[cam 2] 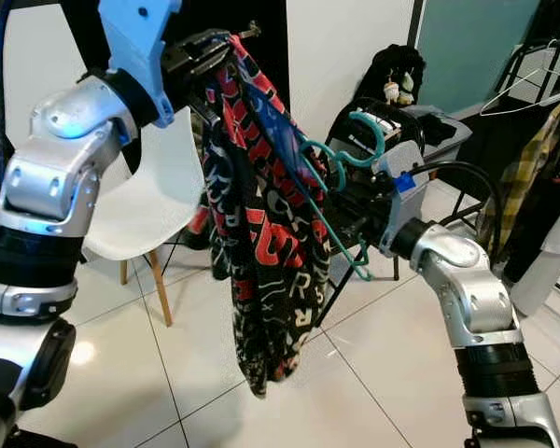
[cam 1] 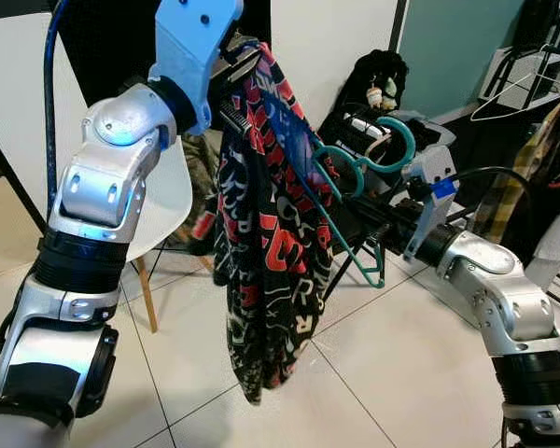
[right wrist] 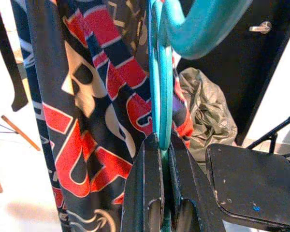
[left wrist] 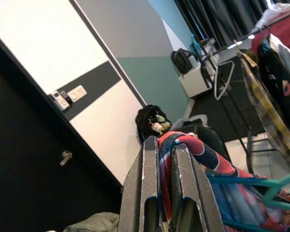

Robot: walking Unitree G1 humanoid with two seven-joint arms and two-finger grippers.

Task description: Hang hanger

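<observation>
Black fingers pinch garment and hanger, both held up in the air.
Left gripper (left wrist: 165, 186) is clamped on the top of the red-and-black garment (cam 1: 266, 243); right gripper (right wrist: 163, 191) is closed on the teal hanger (cam 1: 359, 201), touching the cloth's side, above the tiled floor (cam 1: 401, 373), white chair (cam 1: 168, 191) behind.

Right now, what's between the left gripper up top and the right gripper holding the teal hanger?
In the left eye view, the red and black garment hangs between them: the left gripper pinches its top edge, and the right gripper clamps the teal hanger.
</observation>
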